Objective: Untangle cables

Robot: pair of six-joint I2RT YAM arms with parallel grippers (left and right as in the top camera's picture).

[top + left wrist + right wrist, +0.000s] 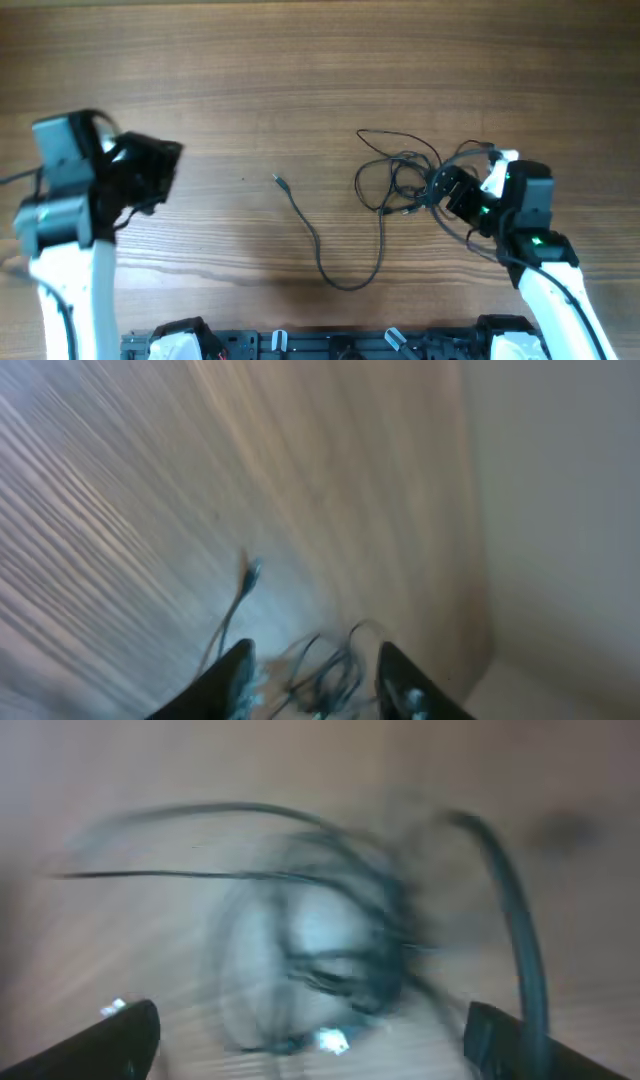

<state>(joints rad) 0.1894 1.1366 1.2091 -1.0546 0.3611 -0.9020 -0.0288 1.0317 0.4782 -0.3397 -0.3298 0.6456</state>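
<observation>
The cables [395,180] lie as a knotted bundle of thin black cords right of the table's middle. One long strand [330,255] loops down and left, ending in a small plug [279,182]. My right gripper [440,190] is open, right beside the bundle's right side; in the blurred right wrist view the bundle [320,940] lies between and ahead of its open fingers [310,1040]. My left gripper [165,165] is open and empty at the far left, well away from the cables. Its wrist view shows the plug [250,575] and the bundle [325,670] far ahead of its fingers [315,680].
The wooden table [300,70] spans the whole view. A thicker black wire [480,240] runs along the right arm near the bundle. The arm bases [330,345] sit along the front edge.
</observation>
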